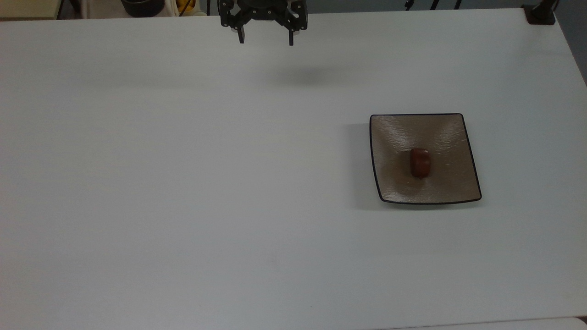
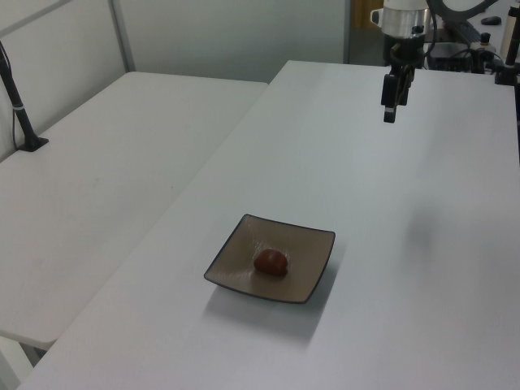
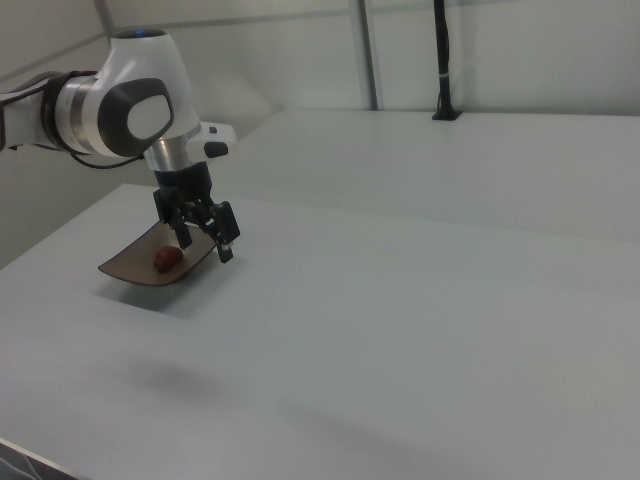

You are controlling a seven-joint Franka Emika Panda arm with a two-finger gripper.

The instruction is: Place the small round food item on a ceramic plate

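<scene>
The small round food item (image 1: 420,162), a glossy reddish-brown lump, lies in the middle of the square brownish ceramic plate (image 1: 394,137) on the top view's right. It also shows in the left view (image 2: 270,260) on the plate (image 2: 309,248) and in the right view (image 3: 167,257) on the plate (image 3: 125,265). My gripper (image 1: 266,42) hangs open and empty above the table's far edge in the top view, well away from the plate. In the left view the gripper (image 2: 390,116) is at the upper right, and in the right view the gripper (image 3: 206,251) hangs in front of the plate.
The white table (image 1: 183,183) spreads wide around the plate. A second white table (image 2: 106,179) adjoins on the left view's left, with a black post (image 2: 20,114) on it. Dark items (image 1: 142,7) sit beyond the top view's upper edge.
</scene>
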